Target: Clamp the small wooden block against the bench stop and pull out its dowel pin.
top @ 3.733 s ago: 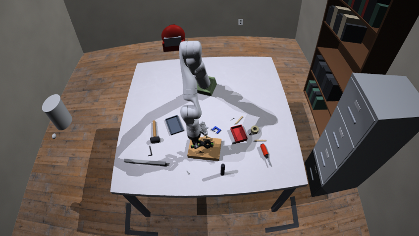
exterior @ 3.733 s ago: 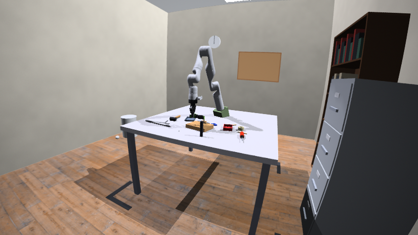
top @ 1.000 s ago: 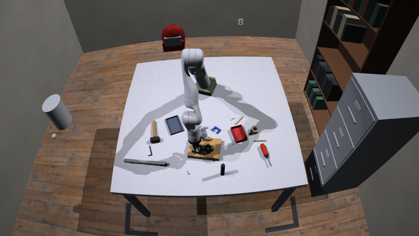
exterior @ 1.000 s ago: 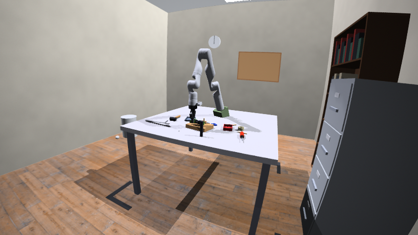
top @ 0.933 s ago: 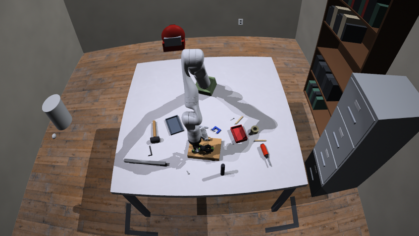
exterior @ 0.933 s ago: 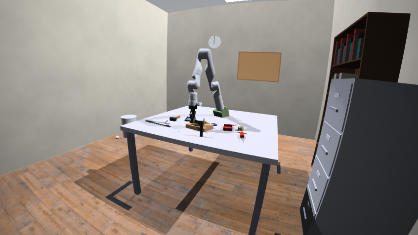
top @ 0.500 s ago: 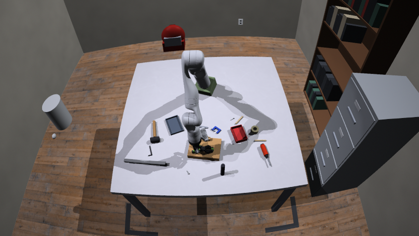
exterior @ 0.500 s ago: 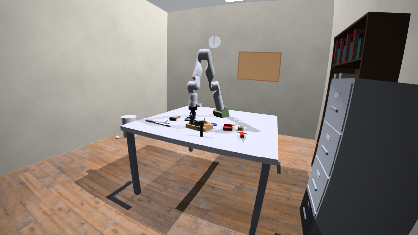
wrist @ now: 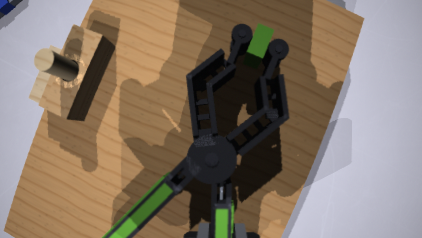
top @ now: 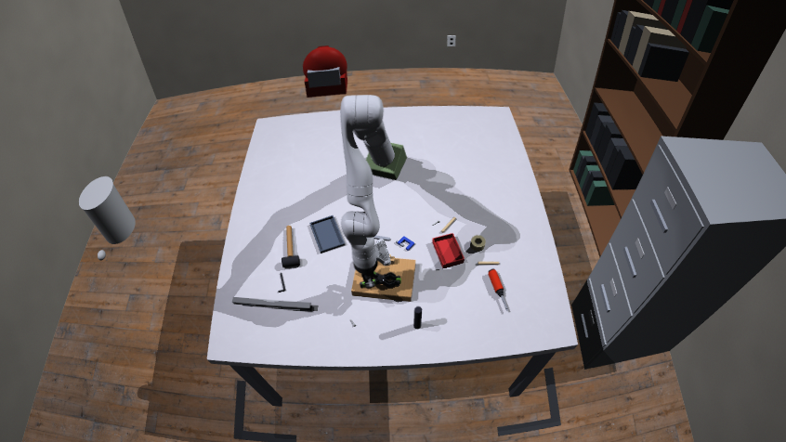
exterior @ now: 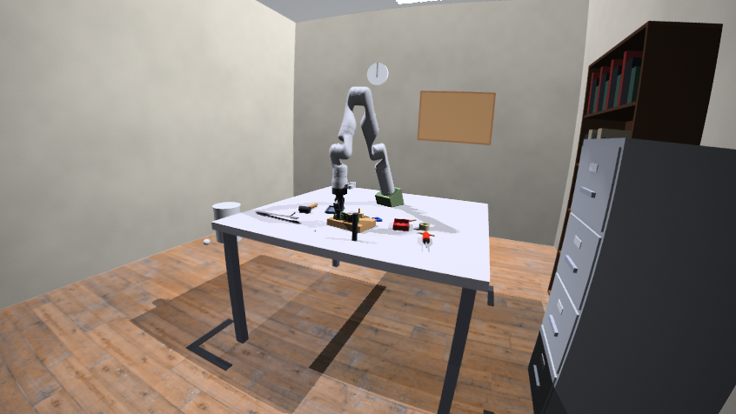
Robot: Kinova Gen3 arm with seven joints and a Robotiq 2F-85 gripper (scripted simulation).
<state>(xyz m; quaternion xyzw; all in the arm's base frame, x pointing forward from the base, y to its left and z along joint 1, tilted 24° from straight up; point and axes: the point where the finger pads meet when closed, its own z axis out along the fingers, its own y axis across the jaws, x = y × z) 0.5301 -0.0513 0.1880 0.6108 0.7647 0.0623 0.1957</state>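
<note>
My gripper is shut on one green handle of the black spring clamp, low over the bench board. The other handle spreads to the lower left in the wrist view. The clamp's round jaw tips point away from my gripper, with a green piece between them. The dowel pin stands in the hole of a wooden piece at the board's far edge. The clamp is apart from it. Another light wooden piece shows beside it; any gap is hidden.
A blue U-shaped piece and a red tray lie beyond the board. A black upright cylinder stands in front. A hammer, a dark tray and a grey bar lie left, a red-handled tool right.
</note>
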